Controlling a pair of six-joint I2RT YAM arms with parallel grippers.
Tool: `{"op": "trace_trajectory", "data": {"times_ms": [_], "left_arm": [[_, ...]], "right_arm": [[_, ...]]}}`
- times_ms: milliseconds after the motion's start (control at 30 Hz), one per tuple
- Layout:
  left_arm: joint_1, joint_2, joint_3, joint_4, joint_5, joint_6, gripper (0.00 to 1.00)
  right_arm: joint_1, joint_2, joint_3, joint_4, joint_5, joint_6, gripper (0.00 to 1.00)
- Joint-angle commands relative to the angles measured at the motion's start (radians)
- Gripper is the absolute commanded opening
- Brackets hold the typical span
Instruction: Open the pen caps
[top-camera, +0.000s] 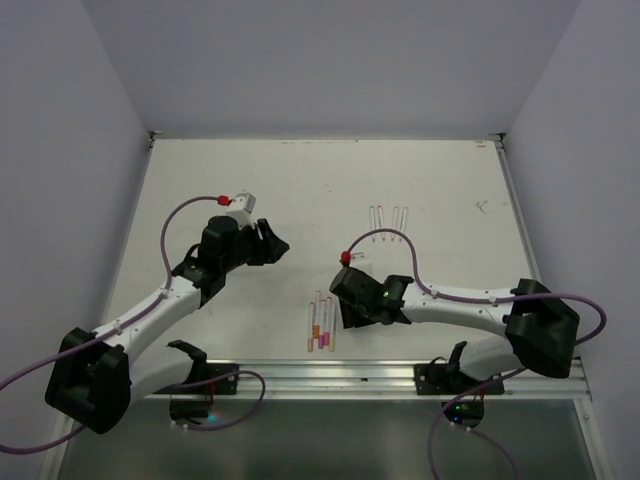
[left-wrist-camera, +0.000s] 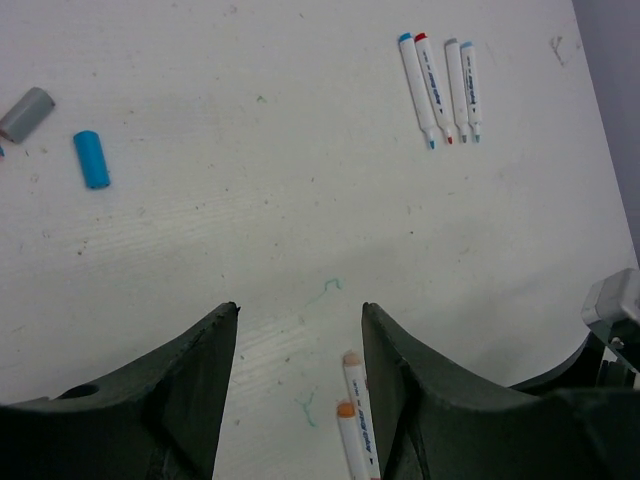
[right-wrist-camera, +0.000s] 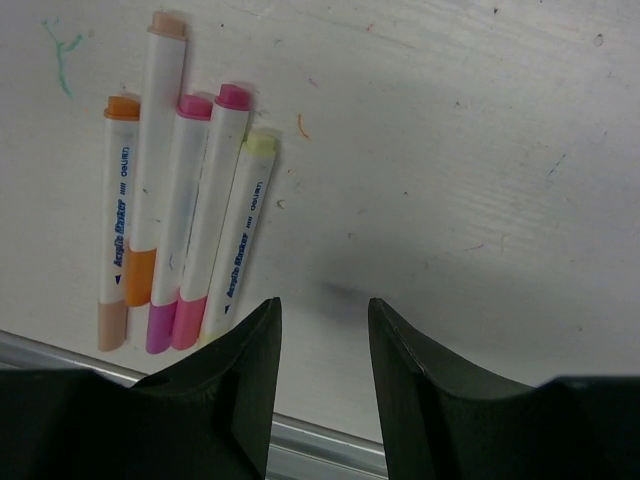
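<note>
- Lower centre of the top view: five capped pens (right-wrist-camera: 190, 210) lie together just beside the near rail (top-camera: 330, 372) (little room there). The right hand (right-wrist-camera: 323, 305) hovers close by, part open and empty.
- Middle left: the left hand (left-wrist-camera: 300, 310), part open and empty, hangs above bare desk (top-camera: 200, 180).
- Farther up: four uncapped pens (left-wrist-camera: 434, 90) lie in a row, with a loose blue cap (left-wrist-camera: 90, 158) well apart from them.

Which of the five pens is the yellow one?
The yellow pen lies at the row's end nearest the right gripper; the others show orange, peach or pink.
</note>
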Motion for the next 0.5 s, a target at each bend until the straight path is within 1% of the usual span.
{"op": "trace_trajectory", "data": {"times_ms": [0, 233, 333, 467], "left_arm": [[0.004, -0.028, -0.006, 0.045, 0.04, -0.014, 0.56], [0.004, -0.027, -0.022, 0.042, 0.047, -0.008, 0.56], [0.004, -0.022, -0.035, 0.053, 0.058, -0.011, 0.56], [0.004, -0.021, -0.039, 0.057, 0.06, -0.008, 0.57]], "right_arm": [[0.03, 0.044, 0.046, 0.029, 0.077, 0.087, 0.43], [0.067, 0.132, 0.098, 0.067, 0.084, 0.105, 0.43], [0.068, 0.145, 0.101, 0.101, 0.065, 0.107, 0.43], [0.067, 0.153, 0.112, 0.101, 0.07, 0.108, 0.43]]}}
